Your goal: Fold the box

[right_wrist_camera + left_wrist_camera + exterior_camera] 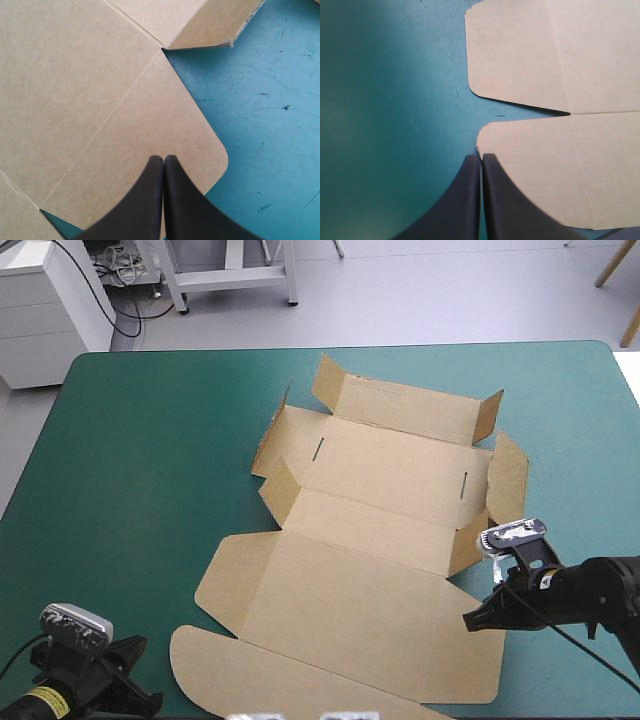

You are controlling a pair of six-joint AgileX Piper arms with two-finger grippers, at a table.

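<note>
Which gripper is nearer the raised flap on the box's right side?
Right. The right gripper, shut, is over the box's rounded right corner, with the raised flap just ahead. The left gripper, shut, sits at the box's near-left corner, across the sheet from it.

We see the table [140,460], covered teal-green, bearing the box [370,590]: brown board lying mostly flat from centre toward five o'clock, with its twelve-o'clock flaps raised.

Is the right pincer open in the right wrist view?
No: the right pincer is shut, its black fingers meeting in one pointed arch over a rounded flap of the box.
</note>
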